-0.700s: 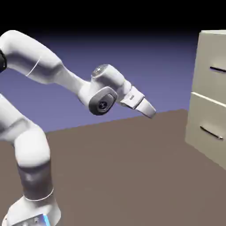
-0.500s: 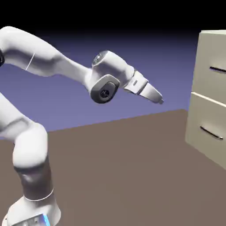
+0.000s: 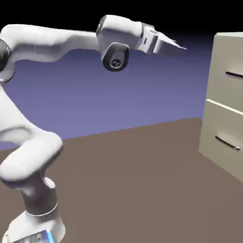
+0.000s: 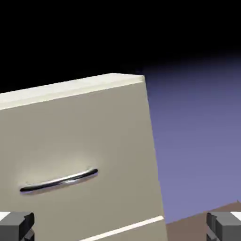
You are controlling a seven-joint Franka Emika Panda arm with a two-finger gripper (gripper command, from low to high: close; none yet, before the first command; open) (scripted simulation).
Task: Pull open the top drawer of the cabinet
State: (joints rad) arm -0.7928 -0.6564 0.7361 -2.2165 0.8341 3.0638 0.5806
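The beige cabinet (image 3: 228, 52) stands at the exterior view's right edge. Its top drawer (image 3: 227, 90) is shut, with a thin dark bar handle (image 3: 234, 75); the lower drawer (image 3: 219, 124) below it has the same kind of handle. My gripper (image 3: 182, 46) is high in the air, level with the cabinet's top and well to its left, pointing toward it. In the hand view the top drawer (image 4: 84, 141) fills the left half, its handle (image 4: 59, 181) sits above my fingertips (image 4: 16, 226), and my gripper (image 4: 120, 228) is open with nothing between the fingers.
The brown table (image 3: 142, 180) stretches from the robot's base to the cabinet's foot. A blue-violet backdrop (image 3: 142, 90) lies behind, going black toward the top.
The hand has risen steeply and moved right toward the cabinet, from near mid-height to the level of the cabinet's top. The arm has stretched out nearly level. The drawers have not moved.
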